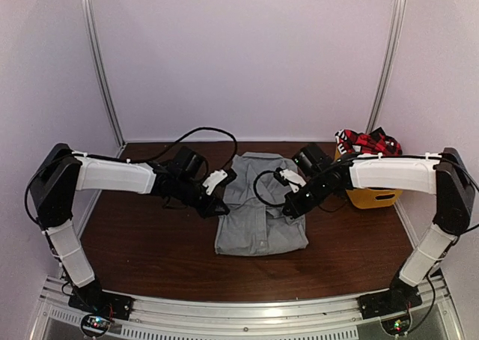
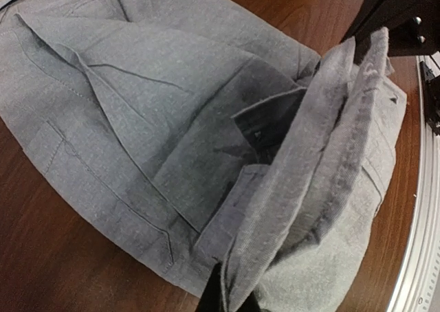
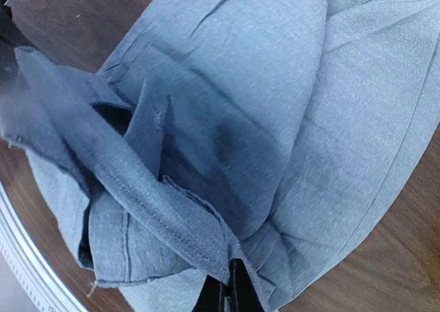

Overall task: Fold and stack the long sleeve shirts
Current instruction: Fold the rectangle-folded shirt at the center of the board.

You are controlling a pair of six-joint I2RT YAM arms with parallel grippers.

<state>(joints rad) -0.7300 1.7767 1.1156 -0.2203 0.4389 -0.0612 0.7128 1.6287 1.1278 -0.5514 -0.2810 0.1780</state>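
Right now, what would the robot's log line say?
step: folding | left gripper: shut on grey shirt | right gripper: shut on grey shirt | plaid shirt: in yellow tub

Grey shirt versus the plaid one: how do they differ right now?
The grey shirt is plain light grey; the plaid shirt is red and black. The grey shirt lies on the table between the arms; the plaid shirt sits bunched atop the yellow tub, far right. The left tool and right tool pinch the grey shirt; nothing touches the plaid shirt. Both are soft cloth.
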